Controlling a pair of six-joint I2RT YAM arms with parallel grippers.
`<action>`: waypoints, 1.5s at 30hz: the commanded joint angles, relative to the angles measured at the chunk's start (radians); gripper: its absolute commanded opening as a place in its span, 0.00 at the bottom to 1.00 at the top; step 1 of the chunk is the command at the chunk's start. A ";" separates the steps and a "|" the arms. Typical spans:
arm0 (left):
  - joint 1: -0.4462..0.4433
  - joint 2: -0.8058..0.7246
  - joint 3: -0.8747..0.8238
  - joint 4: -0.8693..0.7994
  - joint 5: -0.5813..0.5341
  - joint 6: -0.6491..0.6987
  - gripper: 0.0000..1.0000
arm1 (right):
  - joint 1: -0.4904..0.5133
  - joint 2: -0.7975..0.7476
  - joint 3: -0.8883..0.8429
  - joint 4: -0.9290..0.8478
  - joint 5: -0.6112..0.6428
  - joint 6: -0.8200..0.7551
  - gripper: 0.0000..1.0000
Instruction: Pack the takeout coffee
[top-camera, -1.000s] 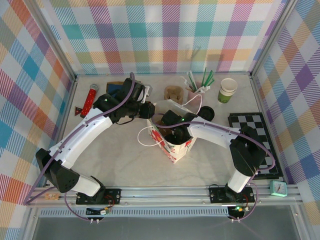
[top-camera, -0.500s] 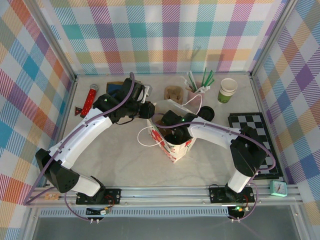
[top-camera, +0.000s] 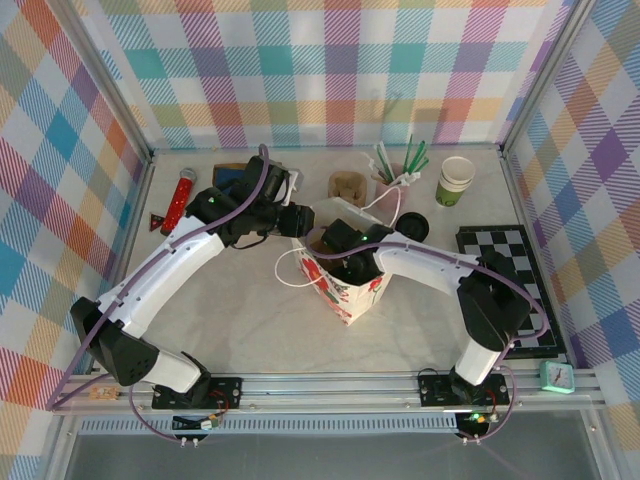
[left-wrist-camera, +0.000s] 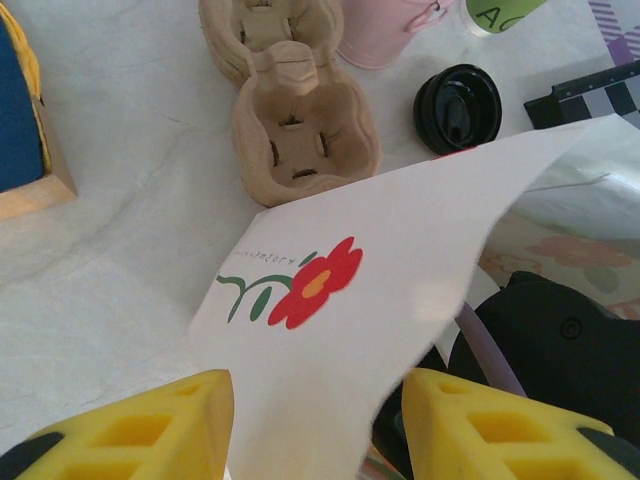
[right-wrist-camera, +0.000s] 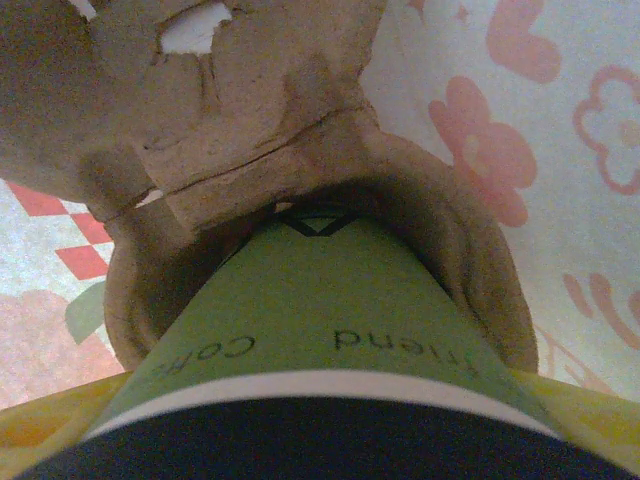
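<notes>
Tabletop (top-camera: 230, 300): pale, marbled, with checked walls (top-camera: 300, 70) on three sides and bare room left of the flowered paper bag (top-camera: 352, 292). My right gripper (right-wrist-camera: 320, 440) clamps the coffee cup (right-wrist-camera: 320, 300) inside the bag, base at a pulp carrier (right-wrist-camera: 250, 130) pocket. My left gripper (left-wrist-camera: 315, 420) is about half open, bag flap between its fingers.

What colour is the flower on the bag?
The flower is red, orange-centred; left wrist view shows it best.

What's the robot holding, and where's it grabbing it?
The right gripper holds the takeout coffee by its top, beside the lid. The left gripper sits open astride the paper bag wall.
</notes>
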 joint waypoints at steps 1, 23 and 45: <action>-0.017 -0.024 0.040 0.001 0.018 -0.003 0.50 | -0.015 0.126 -0.041 0.075 0.029 -0.033 0.26; -0.018 -0.028 0.078 -0.028 -0.032 0.016 0.62 | -0.015 0.163 -0.015 0.072 0.037 -0.045 0.28; -0.018 -0.034 0.073 -0.034 -0.047 0.014 0.66 | -0.015 0.125 0.010 0.025 0.057 -0.049 0.66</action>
